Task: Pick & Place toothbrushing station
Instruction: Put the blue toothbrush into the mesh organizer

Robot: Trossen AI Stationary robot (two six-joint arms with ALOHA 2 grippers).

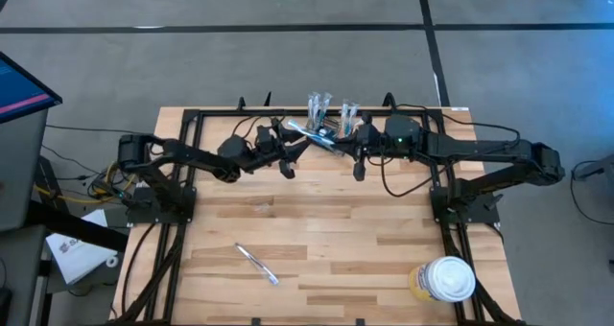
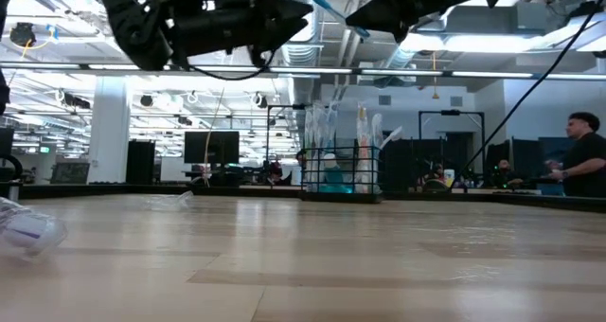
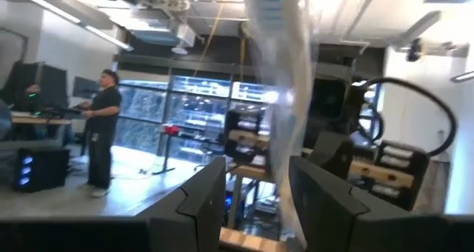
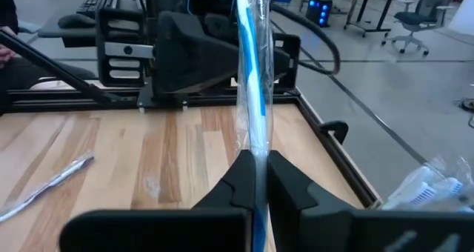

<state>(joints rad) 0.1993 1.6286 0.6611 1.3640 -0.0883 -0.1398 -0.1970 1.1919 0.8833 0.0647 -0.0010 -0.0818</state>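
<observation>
Right wrist view: right gripper (image 4: 259, 179) jaws clamped a wrapped toothbrush (image 4: 250, 96); left gripper (image 3: 255, 200) jaws, slightly apart, were around its other end, not yet gripping it, near the tabletop's (image 1: 326, 230) far edge.

Both arms matte black, built of slim tubular links w/ chunkier joint housings. Left arm (image 1: 192, 156) has a bundle of yellow/orange wires at its base end; right arm (image 1: 480, 146) carries a boxy black wrist module w/ a small green LED lit on top, plus a thin black cable looping loose beneath it. Each arm sits on a black metal base bracket bolted to the black frame. Left gripper (image 3: 255, 200) fingers (image 3: 196, 200): flat, angular black plates w/ bevelled edges. Right gripper (image 4: 257, 176) fingers same black, tapering to narrow wedge tips.
</observation>
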